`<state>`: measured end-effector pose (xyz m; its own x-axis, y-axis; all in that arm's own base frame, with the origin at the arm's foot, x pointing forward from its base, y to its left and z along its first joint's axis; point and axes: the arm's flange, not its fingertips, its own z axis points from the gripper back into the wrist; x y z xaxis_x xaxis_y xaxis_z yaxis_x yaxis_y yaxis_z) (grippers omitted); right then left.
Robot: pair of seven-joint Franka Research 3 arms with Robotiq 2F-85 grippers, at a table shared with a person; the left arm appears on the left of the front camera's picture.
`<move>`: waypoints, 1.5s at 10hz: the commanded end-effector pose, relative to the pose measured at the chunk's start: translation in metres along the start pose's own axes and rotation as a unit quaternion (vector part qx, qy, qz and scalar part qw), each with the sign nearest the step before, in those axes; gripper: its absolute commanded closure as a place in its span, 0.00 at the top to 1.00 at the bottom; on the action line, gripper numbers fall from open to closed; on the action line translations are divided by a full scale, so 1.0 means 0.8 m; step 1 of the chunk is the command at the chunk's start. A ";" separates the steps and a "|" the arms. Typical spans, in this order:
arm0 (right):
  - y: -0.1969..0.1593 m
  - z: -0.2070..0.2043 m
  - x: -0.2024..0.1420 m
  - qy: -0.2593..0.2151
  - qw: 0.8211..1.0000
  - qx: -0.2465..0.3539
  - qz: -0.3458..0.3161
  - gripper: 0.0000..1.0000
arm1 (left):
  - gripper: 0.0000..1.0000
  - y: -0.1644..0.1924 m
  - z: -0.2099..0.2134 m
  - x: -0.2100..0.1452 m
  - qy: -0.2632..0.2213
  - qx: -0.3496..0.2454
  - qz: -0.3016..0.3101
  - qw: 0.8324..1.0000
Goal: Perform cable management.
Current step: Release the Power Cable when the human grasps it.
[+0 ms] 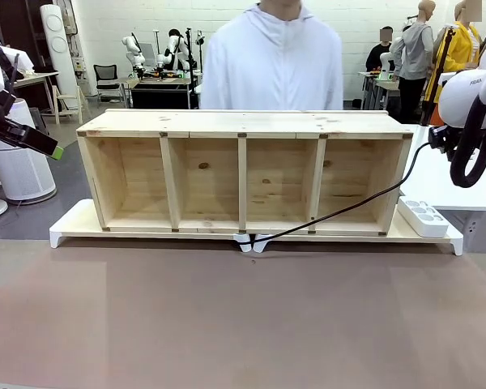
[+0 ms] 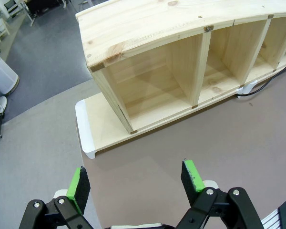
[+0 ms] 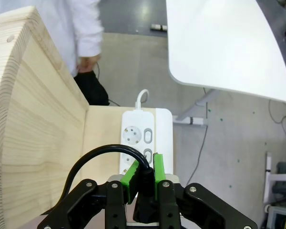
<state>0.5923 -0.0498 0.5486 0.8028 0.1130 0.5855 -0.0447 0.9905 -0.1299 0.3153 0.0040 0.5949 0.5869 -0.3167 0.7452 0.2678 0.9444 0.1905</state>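
Cable (image 1: 340, 212): one, thin and black. It comes out from under the middle of the front edge of the base board (image 1: 73, 223), climbs on a slant across the open face of the rightmost compartment, and ends at the right gripper (image 3: 144, 164), which hangs in the air just past the shelf's right end, toward the right edge of the tabletop (image 1: 243, 324). In the right wrist view that gripper's two fingers are clenched on the cable's black plug end, and the cord curls away from them in one loop on the shelf's side.

One wooden shelf (image 1: 243, 123) lies on its side on the base board, along the far part of the tabletop. It has four open compartments parted by three upright dividers. One white power strip (image 1: 423, 217) lies on the right end of the board, just beside the shelf's end wall and directly under the right gripper.

The left gripper (image 2: 136, 179) hovers off the left end of the shelf, above the tabletop near its left edge. Its two green-padded fingers (image 2: 78, 183) stand spread apart and hold nothing.

One person (image 1: 271, 65) in a white top stands at the far edge, behind the shelf, one hand (image 3: 88, 62) hanging down.
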 end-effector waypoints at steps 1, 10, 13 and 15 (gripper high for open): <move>-0.003 0.001 0.001 -0.006 1.000 -0.002 -0.002 0.14 | 1.00 0.001 -0.002 0.001 -0.003 0.001 0.001 1.000; -0.003 0.001 0.001 -0.006 1.000 -0.002 -0.002 0.14 | 1.00 0.001 -0.002 0.001 -0.003 0.001 0.001 1.000; -0.003 0.001 0.001 -0.006 1.000 -0.002 -0.002 0.14 | 1.00 0.001 -0.002 0.001 -0.003 0.001 0.001 1.000; 0.001 0.000 0.000 0.001 1.000 0.000 0.000 0.29 | 1.00 0.001 -0.002 0.001 -0.003 0.001 0.001 1.000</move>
<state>0.5923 -0.0489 0.5482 0.8045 0.1140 0.5829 -0.0465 0.9905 -0.1295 0.3153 0.0040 0.5949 0.5868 -0.3167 0.7452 0.2678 0.9444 0.1905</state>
